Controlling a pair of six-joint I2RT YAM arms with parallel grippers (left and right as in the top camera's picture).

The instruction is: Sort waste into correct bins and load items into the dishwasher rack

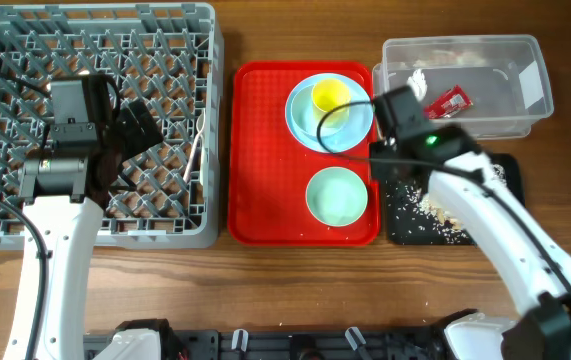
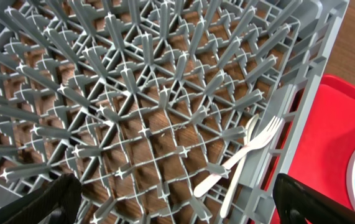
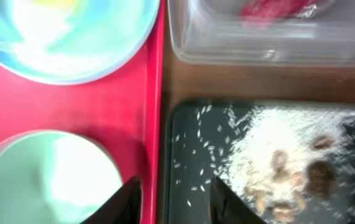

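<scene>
The dishwasher rack (image 1: pixel 25 225) fills the left side, and a white fork (image 2: pixel 269 132) and spoon (image 2: pixel 250 126) lie crossed at its right wall. My left gripper (image 2: pixel 177 210) hovers open and empty over the rack. On the red tray sit a light blue plate (image 1: pixel 357 128) carrying a yellow cup (image 1: pixel 330 96), and a mint-green bowl (image 1: pixel 337 195). A red wrapper (image 1: pixel 450 102) and a white napkin (image 1: pixel 417 80) lie in the clear tub (image 1: pixel 525 90). Rice-like scraps (image 3: pixel 276 155) lie on the black tray (image 3: pixel 186 124). My right gripper (image 3: pixel 174 186) is open and empty, straddling the seam between the red and black trays.
The red serving tray (image 1: pixel 265 150) stands between the rack and the two bins. My right arm (image 1: pixel 485 215) crosses over the black tray. Bare wood shows along the table's front edge, with the arm bases below it.
</scene>
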